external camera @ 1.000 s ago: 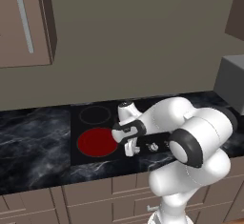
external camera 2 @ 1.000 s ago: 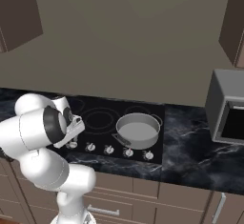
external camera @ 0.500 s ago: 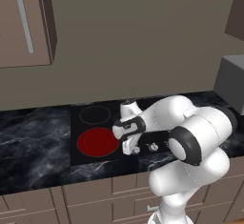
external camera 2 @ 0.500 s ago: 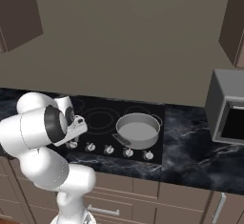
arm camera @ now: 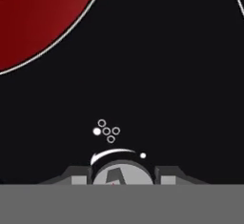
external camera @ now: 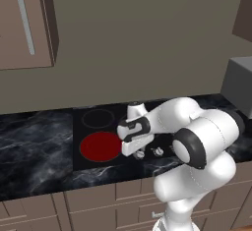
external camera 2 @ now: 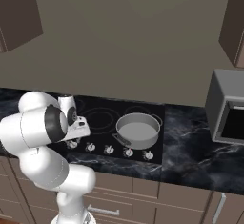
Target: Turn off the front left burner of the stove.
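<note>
Fingers point(arm camera: 122, 178) — set on either side of a silver knob point(arm camera: 122, 176), touching or just clear I cannot tell. Stove point(external camera: 83, 161) — black glass in the dark marble tabletop point(external camera: 34, 141). Front left burner point(external camera: 101, 146) — solid red, just beyond the knob. Pot point(external camera 2: 138, 130) — farther right on the glass.

Front left burner point(external camera: 100, 146) solid bright red; stove point(external camera: 88, 137) flat black glass.
</note>
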